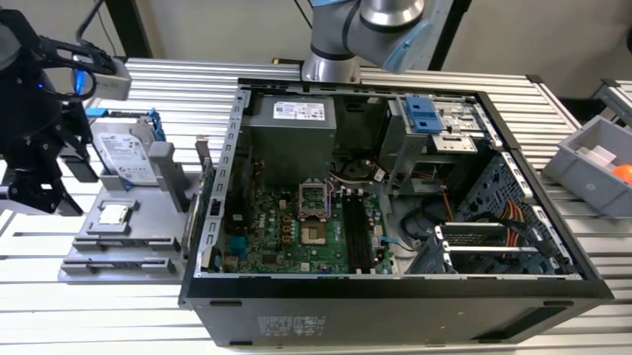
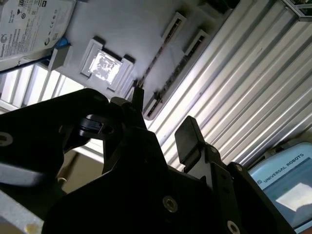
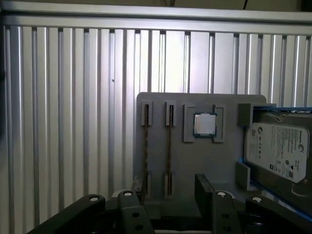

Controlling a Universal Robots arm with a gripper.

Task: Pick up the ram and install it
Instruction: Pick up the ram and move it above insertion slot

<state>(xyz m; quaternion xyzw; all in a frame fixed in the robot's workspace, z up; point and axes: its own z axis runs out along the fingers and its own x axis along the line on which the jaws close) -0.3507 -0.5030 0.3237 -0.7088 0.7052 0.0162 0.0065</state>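
Two thin ram sticks stand on edge in slots of a grey holder (image 3: 161,105); in the first wrist view they are the left ram (image 3: 146,146) and the right ram (image 3: 169,148). The second wrist view shows them as dark strips (image 2: 161,48). My black gripper (image 3: 168,195) is open above the holder's end, with its fingers (image 3: 202,187) apart and nothing between them. In the first wrist view the right stick lines up with the gap. My gripper (image 2: 163,119) is held apart from the sticks. In the exterior view my gripper (image 1: 44,188) is at the far left beside the holder (image 1: 118,251).
The holder also carries a processor chip (image 3: 204,124) and a silver hard drive (image 1: 123,151) in a blue frame. The open computer case (image 1: 395,288) lies at the centre with black memory slots (image 1: 357,233) on its motherboard. A grey bin (image 1: 593,159) stands at the exterior view's right.
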